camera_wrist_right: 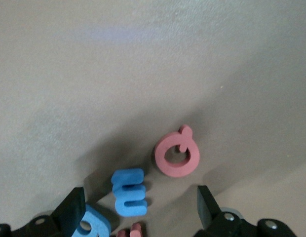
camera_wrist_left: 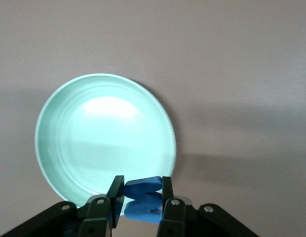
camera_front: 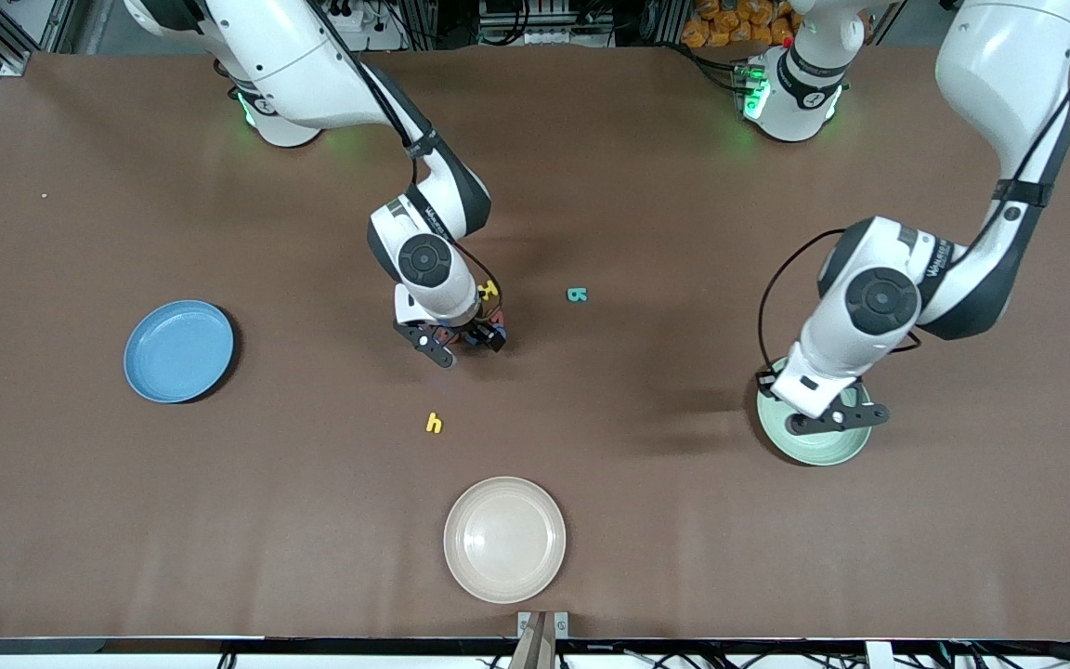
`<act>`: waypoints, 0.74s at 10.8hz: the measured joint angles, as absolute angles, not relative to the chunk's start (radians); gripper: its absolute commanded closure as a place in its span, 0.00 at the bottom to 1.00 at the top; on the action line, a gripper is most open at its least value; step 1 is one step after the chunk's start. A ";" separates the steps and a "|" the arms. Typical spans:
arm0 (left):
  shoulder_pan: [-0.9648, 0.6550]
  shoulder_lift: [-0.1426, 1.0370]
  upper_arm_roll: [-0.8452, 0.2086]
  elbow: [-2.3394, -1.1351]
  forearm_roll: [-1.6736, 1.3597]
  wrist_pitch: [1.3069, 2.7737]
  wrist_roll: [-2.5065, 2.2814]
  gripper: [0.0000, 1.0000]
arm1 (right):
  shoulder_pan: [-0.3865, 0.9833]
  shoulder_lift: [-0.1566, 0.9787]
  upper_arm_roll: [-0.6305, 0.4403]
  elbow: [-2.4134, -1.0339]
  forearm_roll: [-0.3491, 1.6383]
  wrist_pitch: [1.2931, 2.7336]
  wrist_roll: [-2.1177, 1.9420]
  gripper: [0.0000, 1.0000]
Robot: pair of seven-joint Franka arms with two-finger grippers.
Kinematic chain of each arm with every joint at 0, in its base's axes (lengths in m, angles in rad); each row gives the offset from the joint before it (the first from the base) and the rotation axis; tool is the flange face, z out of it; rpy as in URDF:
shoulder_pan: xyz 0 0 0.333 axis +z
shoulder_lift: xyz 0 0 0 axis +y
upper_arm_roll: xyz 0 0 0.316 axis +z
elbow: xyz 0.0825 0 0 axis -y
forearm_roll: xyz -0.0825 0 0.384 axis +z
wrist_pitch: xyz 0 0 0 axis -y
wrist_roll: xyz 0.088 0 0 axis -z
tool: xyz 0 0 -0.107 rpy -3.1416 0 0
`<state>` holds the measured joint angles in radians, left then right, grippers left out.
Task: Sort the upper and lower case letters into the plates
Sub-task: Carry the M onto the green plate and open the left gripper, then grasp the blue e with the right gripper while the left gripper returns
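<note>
Pale green plate [camera_wrist_left: 94, 138]: left gripper [camera_wrist_left: 139, 195] above it, clamping a blue letter [camera_wrist_left: 142, 198]; right gripper [camera_wrist_right: 138, 210], jaws wide, over a red Q [camera_wrist_right: 176, 154] mid-table, well apart

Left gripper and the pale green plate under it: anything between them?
Only the blue foam letter pinched in the left gripper. In the left wrist view the round pale green plate below is bare, with nothing else in the gap.
</note>
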<state>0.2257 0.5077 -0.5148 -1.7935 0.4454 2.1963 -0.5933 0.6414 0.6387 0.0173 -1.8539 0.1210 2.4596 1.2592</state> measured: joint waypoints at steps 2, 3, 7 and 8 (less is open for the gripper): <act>0.231 0.515 -0.472 -1.794 0.445 2.198 -0.540 0.80 | 0.641 0.640 0.003 -1.857 0.121 2.471 1.287 0.00; 0.233 0.515 -0.460 -1.794 0.445 2.199 -0.528 0.01 | 0.641 0.640 0.000 -1.857 0.121 2.475 1.297 0.00; 0.229 0.514 -0.460 -1.793 0.444 2.202 -0.526 0.00 | 0.653 0.640 0.001 -1.858 0.121 2.490 1.332 0.00; 0.224 0.514 -0.467 -1.792 0.438 2.204 -0.526 0.00 | 0.659 0.640 0.001 -1.859 0.121 2.491 1.336 0.03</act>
<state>0.2236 0.5137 -0.4666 -1.7921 0.4379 2.2036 -0.5262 0.6593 0.6400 0.0006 -1.8587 0.1210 2.4907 1.3358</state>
